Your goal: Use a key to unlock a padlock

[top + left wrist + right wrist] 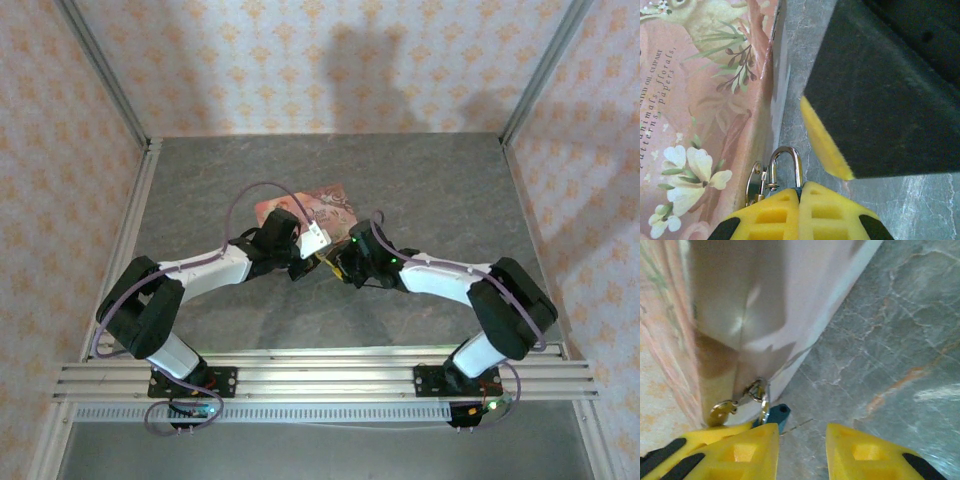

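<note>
My left gripper is shut on the tiny blue padlock. A sliver of its blue body shows between the yellow fingers, and its silver shackle stands up above them. A ring with the small silvery key hangs at the shackle's left, against the pink tin. In the right wrist view the blue padlock body shows an empty hole on top, with the key ring beside it. My right gripper is open with bare floor between its fingers, just right of the padlock. The two grippers meet at the table's middle.
The pink picture-printed tin lies just beyond both grippers on the grey marbled table. A yellow finger of my right gripper hangs close over the padlock. Patterned walls and metal rails bound the table.
</note>
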